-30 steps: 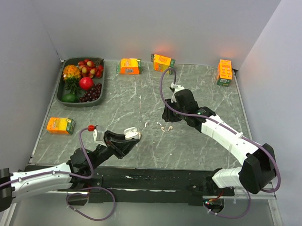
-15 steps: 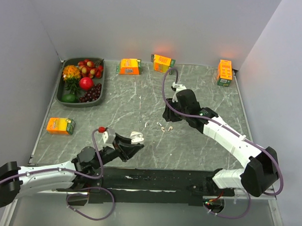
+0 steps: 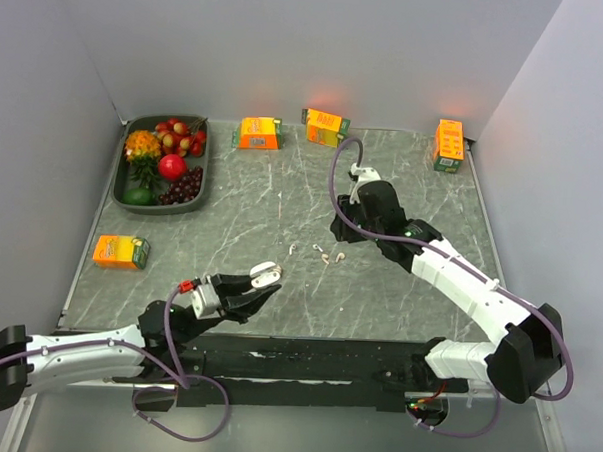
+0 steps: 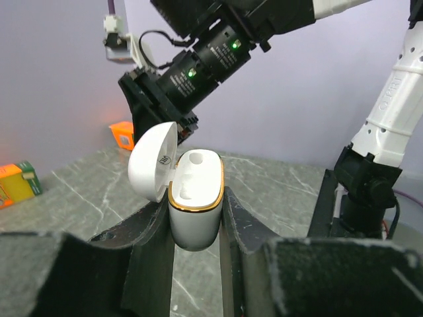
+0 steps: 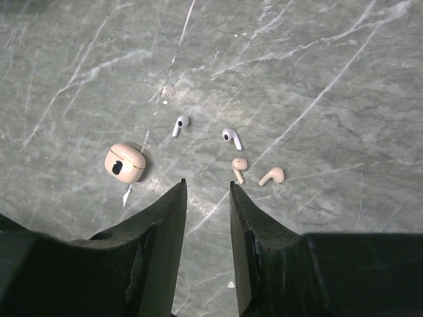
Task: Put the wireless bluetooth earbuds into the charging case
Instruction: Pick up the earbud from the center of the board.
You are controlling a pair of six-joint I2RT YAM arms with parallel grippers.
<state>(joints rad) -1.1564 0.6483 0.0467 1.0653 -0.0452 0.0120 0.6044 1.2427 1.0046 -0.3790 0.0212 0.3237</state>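
Left gripper (image 3: 255,292) clamps the open white charging case (image 4: 195,198); right gripper (image 5: 206,193), jaws apart, hovers over white earbuds (image 5: 230,137).

Glossy white plastic charging case (image 4: 195,212), gold-rimmed; matt, marble-veined grey tabletop (image 3: 282,207).

The left tool (image 4: 195,214) is clamping the white charging case (image 4: 195,198) between its two black fingers (image 4: 156,241), holding it upright. The case's gold-rimmed mouth is facing up, and its lid (image 4: 153,162) is hanging open to the left. Behind it the right arm (image 4: 205,63) is reaching down over the grey marbled desk (image 4: 79,191), green lights glowing. An orange carton (image 4: 122,134) is standing further back, and another carton (image 4: 16,181) is sitting at the left edge.
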